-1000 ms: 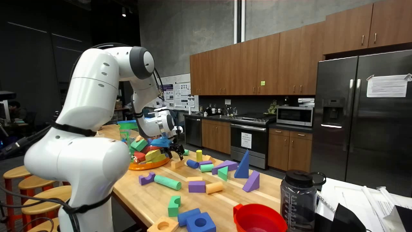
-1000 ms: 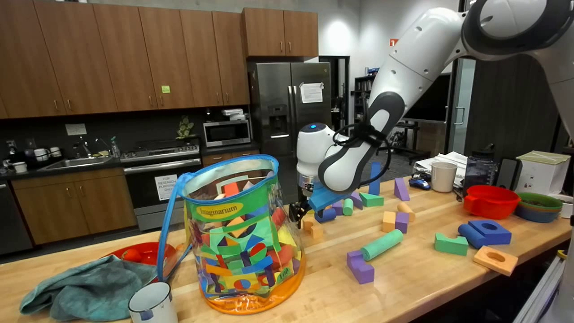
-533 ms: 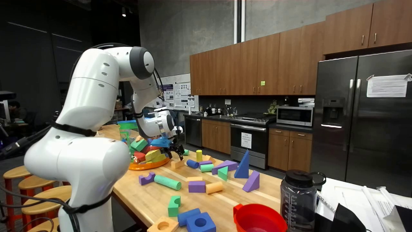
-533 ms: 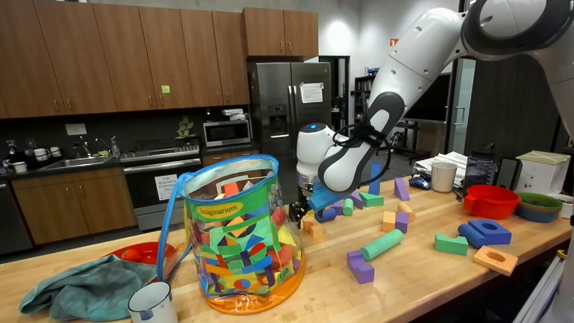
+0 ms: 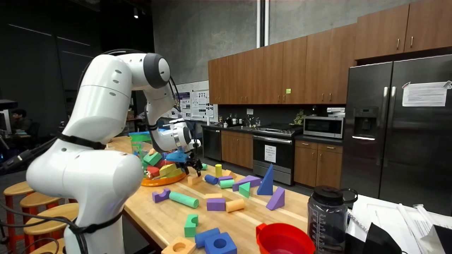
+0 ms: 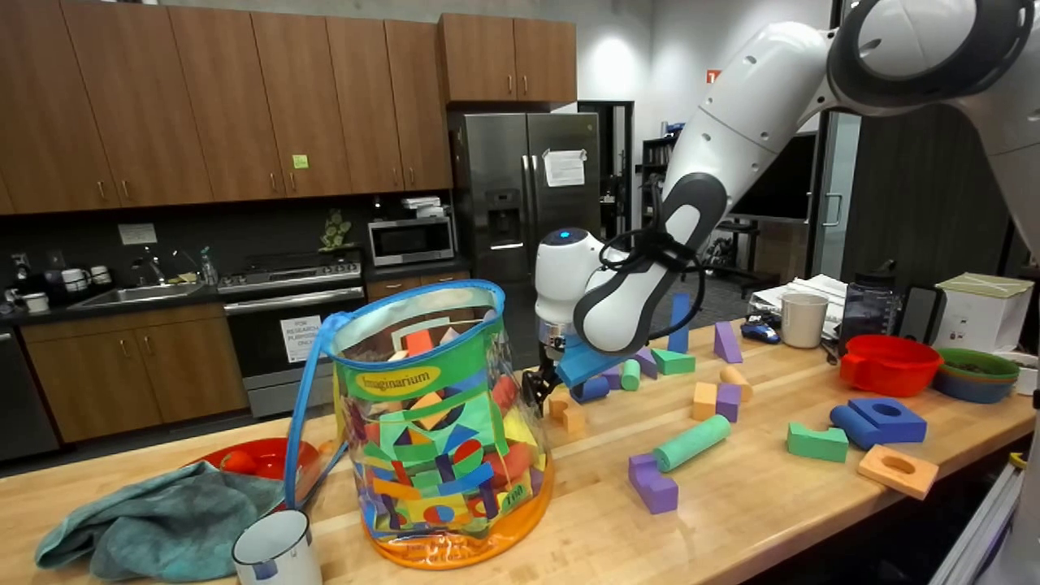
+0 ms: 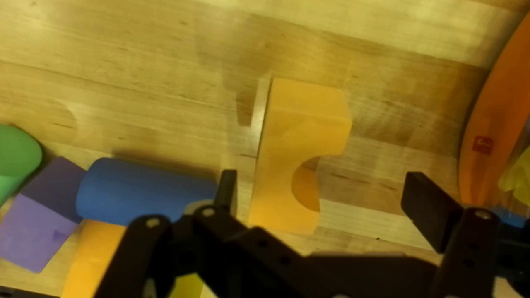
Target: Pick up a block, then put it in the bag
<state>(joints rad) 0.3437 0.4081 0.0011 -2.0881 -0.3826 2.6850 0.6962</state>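
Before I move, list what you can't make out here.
Wrist view: yellow block, shape hidden by black gripper and bottom edge.
Wrist view: clear plastic bag with orange base, mostly past right edge.
In an exterior view: white mug with dark rim, base below bottom edge.

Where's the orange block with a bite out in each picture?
In an exterior view: the orange block, left of centre, below the gripper.
In an exterior view: the orange block, near middle, right of the bag.
Wrist view: the orange block, near middle.
Landmark: the blue cylinder, near it in all three.
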